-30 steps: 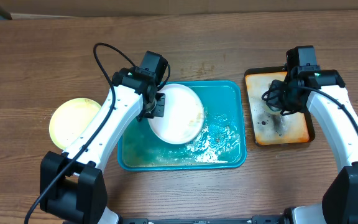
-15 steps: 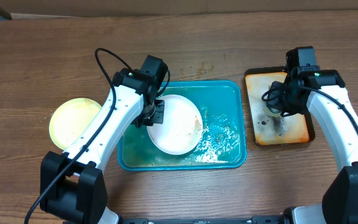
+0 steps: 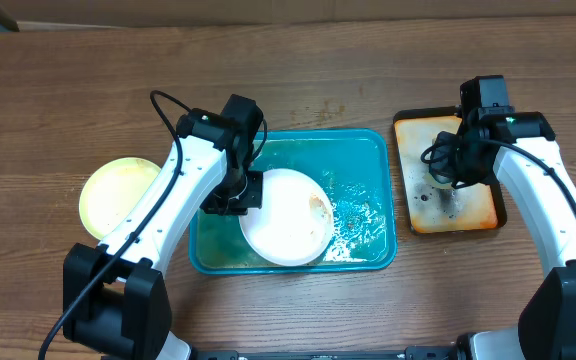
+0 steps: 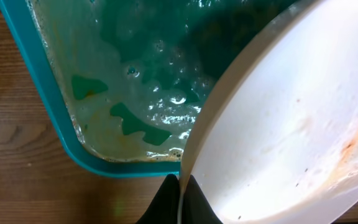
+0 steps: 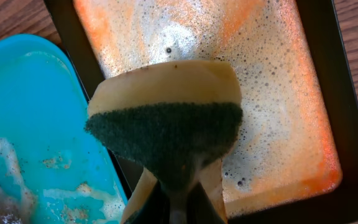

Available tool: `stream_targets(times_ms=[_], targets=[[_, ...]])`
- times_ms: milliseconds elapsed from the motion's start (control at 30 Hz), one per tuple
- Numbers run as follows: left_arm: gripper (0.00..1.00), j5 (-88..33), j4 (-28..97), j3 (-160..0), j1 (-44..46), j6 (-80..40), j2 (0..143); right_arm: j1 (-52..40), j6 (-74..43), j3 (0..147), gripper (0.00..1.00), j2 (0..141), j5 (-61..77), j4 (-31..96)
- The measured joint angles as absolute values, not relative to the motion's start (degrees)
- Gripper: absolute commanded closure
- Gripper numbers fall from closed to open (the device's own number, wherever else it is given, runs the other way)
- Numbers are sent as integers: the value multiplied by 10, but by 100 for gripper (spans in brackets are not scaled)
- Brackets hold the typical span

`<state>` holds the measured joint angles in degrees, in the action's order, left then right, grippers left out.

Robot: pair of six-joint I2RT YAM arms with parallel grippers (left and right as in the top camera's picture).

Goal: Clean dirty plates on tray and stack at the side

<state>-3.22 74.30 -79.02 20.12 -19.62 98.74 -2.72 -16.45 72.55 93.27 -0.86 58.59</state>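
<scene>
Your left gripper (image 3: 247, 192) is pinched shut on the left rim of the white plate (image 3: 288, 220). The left wrist view shows its fingers (image 4: 166, 202) clamped narrowly across that edge at the bottom of the frame. The plate is held up above the teal tray (image 3: 376, 140), above its lower middle, over soapy water. It looks tipped rather than flat, though you cannot be sure of the angle from above.

Your right gripper (image 3: 446, 178) is closed on a sponge (image 5: 166, 134), green scouring face towards the camera. It hangs above the foamy orange tray (image 3: 476, 215) at the right of the frame, well apart from the plate.

What the next move depends on is the brown smear (image 3: 318, 206). It lies on the plate's right side, the side away from the left gripper and facing the sponge. The right arm is therefore the nearer one, and it probably has to travel left across the teal tray's right rim to reach the smear.

A yellow-green plate (image 3: 116, 198) rests on the table (image 3: 58, 90) left of the teal tray, so the stack most likely belongs there.
</scene>
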Motion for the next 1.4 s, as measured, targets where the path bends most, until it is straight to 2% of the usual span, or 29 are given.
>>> stream_targets(times_ms=[267, 767, 1133, 1400], targets=[[96, -14, 673, -790, 197, -213, 987, -27, -158, 726, 96, 933, -9, 592], [96, 79, 714, -790, 183, -239, 987, -27, -144, 726, 96, 933, -9, 585], [96, 274, 769, -838, 194, -271, 987, -27, -103, 726, 96, 968, -6, 554], [96, 415, 780, -851, 266, -282, 987, -21, -86, 726, 96, 1075, 5, 534]])
